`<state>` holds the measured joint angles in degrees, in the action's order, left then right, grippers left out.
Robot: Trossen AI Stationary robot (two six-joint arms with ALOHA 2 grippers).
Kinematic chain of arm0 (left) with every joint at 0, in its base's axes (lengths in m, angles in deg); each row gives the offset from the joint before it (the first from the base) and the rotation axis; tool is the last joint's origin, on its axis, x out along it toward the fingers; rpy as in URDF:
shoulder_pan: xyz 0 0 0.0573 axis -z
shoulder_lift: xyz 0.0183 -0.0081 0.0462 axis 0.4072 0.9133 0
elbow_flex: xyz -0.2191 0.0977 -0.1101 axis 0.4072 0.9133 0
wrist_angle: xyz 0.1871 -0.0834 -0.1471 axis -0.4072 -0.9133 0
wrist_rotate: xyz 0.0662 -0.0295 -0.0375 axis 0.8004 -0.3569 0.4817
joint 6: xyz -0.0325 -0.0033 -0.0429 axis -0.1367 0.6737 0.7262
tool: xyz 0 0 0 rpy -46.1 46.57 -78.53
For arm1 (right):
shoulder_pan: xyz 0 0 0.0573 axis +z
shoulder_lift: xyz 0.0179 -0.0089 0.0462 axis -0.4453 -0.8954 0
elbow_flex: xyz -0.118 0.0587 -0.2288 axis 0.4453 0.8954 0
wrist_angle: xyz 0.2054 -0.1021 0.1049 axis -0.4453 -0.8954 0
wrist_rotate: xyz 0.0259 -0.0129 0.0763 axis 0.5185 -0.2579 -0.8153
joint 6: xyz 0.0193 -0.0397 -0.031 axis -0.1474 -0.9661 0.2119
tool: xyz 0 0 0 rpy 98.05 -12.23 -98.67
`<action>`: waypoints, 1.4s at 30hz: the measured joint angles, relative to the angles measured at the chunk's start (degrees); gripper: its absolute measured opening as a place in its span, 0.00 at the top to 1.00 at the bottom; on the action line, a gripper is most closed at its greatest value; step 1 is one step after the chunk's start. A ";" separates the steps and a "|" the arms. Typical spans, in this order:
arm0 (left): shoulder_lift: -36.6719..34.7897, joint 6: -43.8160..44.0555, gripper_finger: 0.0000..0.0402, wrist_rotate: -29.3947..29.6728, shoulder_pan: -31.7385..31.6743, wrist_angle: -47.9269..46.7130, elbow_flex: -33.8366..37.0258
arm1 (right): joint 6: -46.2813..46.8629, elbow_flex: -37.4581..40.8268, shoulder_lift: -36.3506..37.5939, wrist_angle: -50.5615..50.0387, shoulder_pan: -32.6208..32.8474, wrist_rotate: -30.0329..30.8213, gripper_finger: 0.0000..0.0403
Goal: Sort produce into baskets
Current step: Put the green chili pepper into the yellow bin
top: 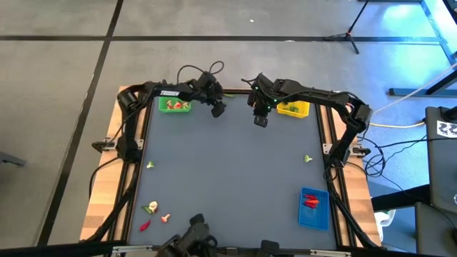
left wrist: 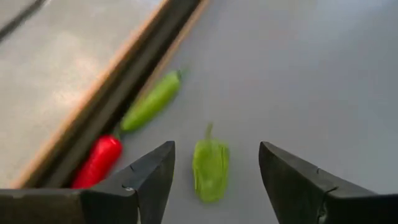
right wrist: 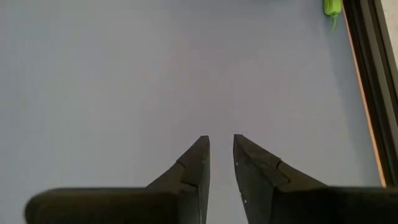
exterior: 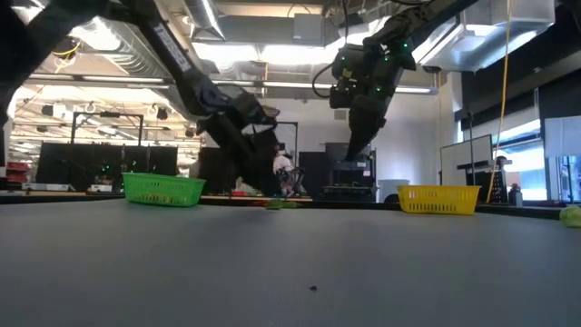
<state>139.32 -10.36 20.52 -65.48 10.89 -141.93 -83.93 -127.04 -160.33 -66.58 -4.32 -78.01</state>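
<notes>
Between the wide-spread fingers of the left gripper (left wrist: 214, 180) a short green pepper (left wrist: 210, 169) lies on the table's far edge, long axis along the gap; the right gripper (right wrist: 221, 163), narrowed and empty, hangs farther right

Three baskets sit on the table: one green basket (top: 174, 106) at the far left, one yellow basket (top: 293, 109) at the far right, one blue basket (top: 313, 208) at the near right. Beside the far edge lie two green peppers (left wrist: 210, 168) and one red chili (left wrist: 98, 160).
</notes>
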 joint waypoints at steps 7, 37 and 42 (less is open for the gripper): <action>2.34 -3.96 0.53 3.33 0.17 0.64 -0.16 | -0.42 -0.01 0.00 0.25 0.00 0.04 0.82; -19.93 -4.43 0.94 8.92 9.70 -20.71 -0.08 | 7.04 -0.04 0.00 6.67 0.04 -1.20 0.82; -30.25 -1.17 0.94 11.22 14.54 -21.76 4.65 | 10.68 -0.07 0.00 13.82 0.06 -2.01 0.82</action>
<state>109.07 -11.54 31.74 -50.94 -10.86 -137.28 -73.25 -127.11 -160.33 -52.76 -4.26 -80.02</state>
